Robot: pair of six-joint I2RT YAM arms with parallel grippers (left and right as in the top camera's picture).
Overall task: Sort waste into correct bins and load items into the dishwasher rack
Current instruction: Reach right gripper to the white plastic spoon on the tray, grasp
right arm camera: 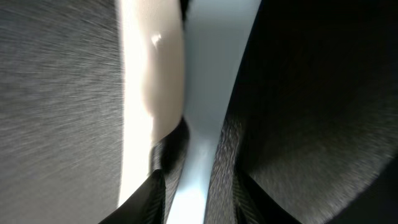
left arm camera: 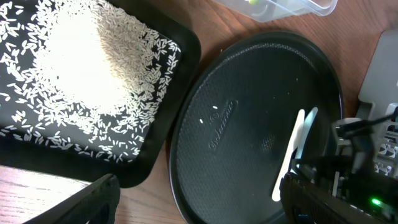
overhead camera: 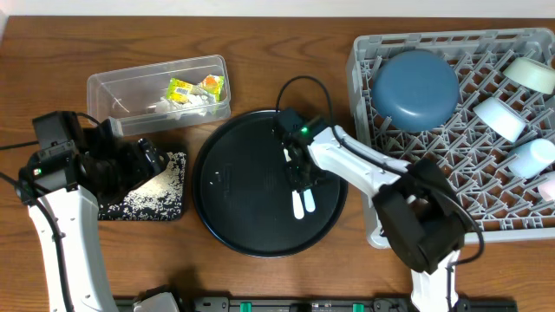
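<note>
Two spoons lie side by side on the round black tray [overhead camera: 234, 191], one white [overhead camera: 298, 206] and one pale blue. My right gripper [overhead camera: 299, 176] stands over their handles. In the right wrist view a pale handle [right arm camera: 208, 93] runs between the narrowed jaws of that gripper [right arm camera: 199, 186]; blur hides whether they touch it. The white spoon [left arm camera: 287, 168] also shows in the left wrist view. My left gripper [left arm camera: 199, 193] hangs open and empty over the black rectangular tray [left arm camera: 180, 56] of rice [left arm camera: 74, 62]. In the overhead view it [overhead camera: 156, 162] is over the rice tray [overhead camera: 185, 186].
The clear tub [overhead camera: 104, 87] at the back left holds yellow-green wrappers [overhead camera: 195, 88] and white tissue [overhead camera: 165, 106]. The grey rack [overhead camera: 360, 61] on the right carries an upturned dark-blue bowl [overhead camera: 414, 87] and several pale cups [overhead camera: 500, 117]. My right arm [overhead camera: 416, 217] reaches across the rack's left edge.
</note>
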